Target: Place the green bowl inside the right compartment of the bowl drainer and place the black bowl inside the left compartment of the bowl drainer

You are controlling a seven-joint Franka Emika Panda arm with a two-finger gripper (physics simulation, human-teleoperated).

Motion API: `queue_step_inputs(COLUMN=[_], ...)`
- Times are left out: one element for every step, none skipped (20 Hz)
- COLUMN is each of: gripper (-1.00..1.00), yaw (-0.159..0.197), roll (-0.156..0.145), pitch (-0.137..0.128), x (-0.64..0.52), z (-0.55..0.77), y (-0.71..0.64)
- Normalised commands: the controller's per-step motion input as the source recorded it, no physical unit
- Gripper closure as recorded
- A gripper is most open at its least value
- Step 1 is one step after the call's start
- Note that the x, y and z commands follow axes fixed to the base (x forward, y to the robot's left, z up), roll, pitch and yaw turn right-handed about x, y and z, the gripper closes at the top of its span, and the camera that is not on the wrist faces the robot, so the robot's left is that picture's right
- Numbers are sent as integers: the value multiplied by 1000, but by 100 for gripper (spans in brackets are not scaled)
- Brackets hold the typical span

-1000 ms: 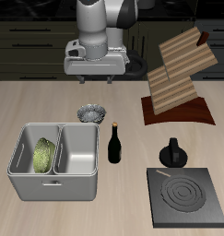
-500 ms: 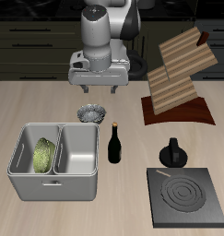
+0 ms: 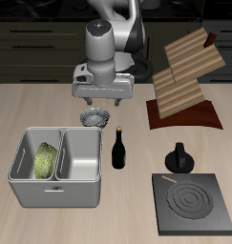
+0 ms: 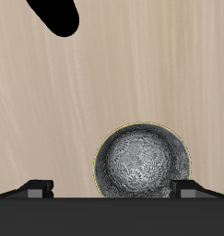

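Observation:
The black bowl [image 3: 95,117], dark grey with pale speckles, stands upright on the table just behind the bowl drainer [image 3: 56,191]. My gripper [image 3: 101,103] hangs open a little above it, empty. The wrist view looks straight down on the black bowl [image 4: 141,164], with the right fingertip over its rim and the left one clear of it. The green bowl [image 3: 45,160] leans on its side inside the drainer well farther from the wine bottle. The well nearer the bottle holds nothing.
A dark wine bottle [image 3: 118,148] stands beside the drainer, close to the black bowl. A black stove knob [image 3: 179,158] and a flat black stove plate [image 3: 192,205] sit nearer the front edge. A wooden rack [image 3: 184,81] stands at the back.
The gripper has come down and forward, from well above the table to just over the black bowl. It stays open. Both bowls have kept their places.

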Motion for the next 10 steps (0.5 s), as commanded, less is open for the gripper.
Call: queue_step_inputs(gripper=[-100, -100, -100, -100, -100, -100, -100, -100, -100, -100], yaw=[46, 33, -50, 38, -50, 21, -36, -39, 55, -29], roll=[-29, 19, -12, -16, -4, 5, 8, 36, 29, 43], pitch=[-17, 49, 55, -1, 45, 16, 45, 24, 1, 84], x=[49, 89, 73, -18, -32, 0, -26, 19, 0, -115], z=[-257, -337, -326, -210, -358, -122, -243, -155, -150, -394], y=[-24, 5, -33, 71, 93, 110, 140, 150, 191, 340])
